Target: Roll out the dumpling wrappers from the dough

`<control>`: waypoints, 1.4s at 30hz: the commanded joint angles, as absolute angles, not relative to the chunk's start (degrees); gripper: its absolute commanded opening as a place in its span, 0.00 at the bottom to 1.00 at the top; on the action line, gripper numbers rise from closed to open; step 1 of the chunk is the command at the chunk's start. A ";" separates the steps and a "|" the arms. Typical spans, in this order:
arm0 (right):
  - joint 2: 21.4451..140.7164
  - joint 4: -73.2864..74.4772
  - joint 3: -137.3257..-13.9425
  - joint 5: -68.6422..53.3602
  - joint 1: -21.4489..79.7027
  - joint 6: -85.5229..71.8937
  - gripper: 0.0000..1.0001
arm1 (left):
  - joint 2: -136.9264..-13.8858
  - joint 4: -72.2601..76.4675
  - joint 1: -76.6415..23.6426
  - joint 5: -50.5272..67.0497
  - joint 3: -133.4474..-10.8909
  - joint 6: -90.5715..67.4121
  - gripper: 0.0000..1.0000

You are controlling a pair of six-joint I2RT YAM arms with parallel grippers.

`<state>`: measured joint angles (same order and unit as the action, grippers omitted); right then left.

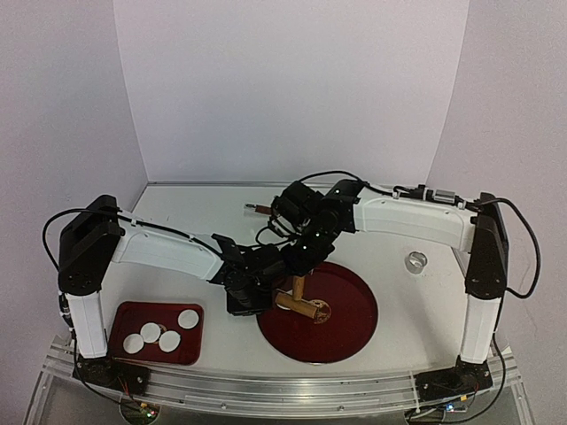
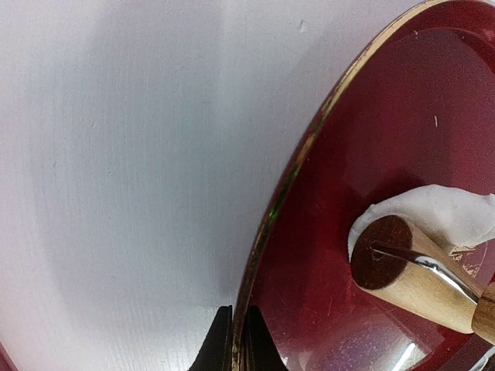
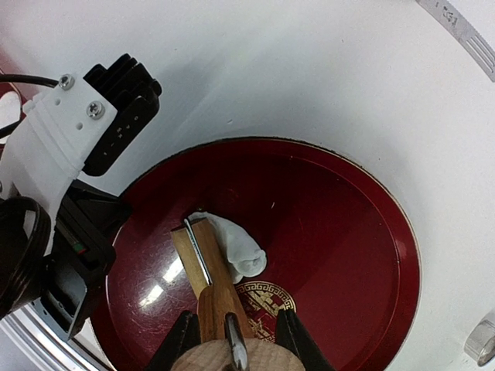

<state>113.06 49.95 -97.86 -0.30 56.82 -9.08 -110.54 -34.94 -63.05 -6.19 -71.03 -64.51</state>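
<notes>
Four dumpling wrappers [image 1: 160,334] lie in the small tray [image 1: 120,312] at the left; the ragged dough [image 3: 238,246] sits on the round tray [image 3: 371,232] under the rolling pin [image 3: 203,259]. The right gripper [image 3: 232,334] clamps the pin's handle, and the left gripper [image 2: 236,344] is pinched on the round tray's rim. Rolling well likely needs even pressure across the whole lump, with the tray held steady.

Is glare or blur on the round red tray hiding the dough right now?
Right wrist: glare streaks on the round red tray left of the rolling pin, none over the dough; the pin's near end is blurred. Left wrist: dough bright but clear, a soft shadow across the table. Top external: the dough is too small there to judge.
</notes>
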 commanded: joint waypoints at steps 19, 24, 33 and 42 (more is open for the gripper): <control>99.58 48.96 -92.15 -18.32 50.19 -14.55 0.00 | -104.34 -32.67 -62.32 -9.75 -64.06 -60.34 0.00; 90.70 48.87 -88.11 -27.80 45.14 -17.05 0.00 | -102.71 -32.09 -60.85 -9.57 -64.07 -55.71 0.00; 81.06 38.01 -73.21 -42.77 32.76 -20.86 0.00 | -102.22 -32.40 -59.69 -8.26 -64.77 -53.51 0.00; 78.56 4.19 -54.83 -50.24 26.56 -38.75 0.00 | -102.14 -30.59 -59.85 -5.60 -63.28 -60.44 0.00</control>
<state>81.18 26.05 -59.36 -44.72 26.79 -28.56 -104.20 -29.92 -59.83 -5.29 -64.36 -57.39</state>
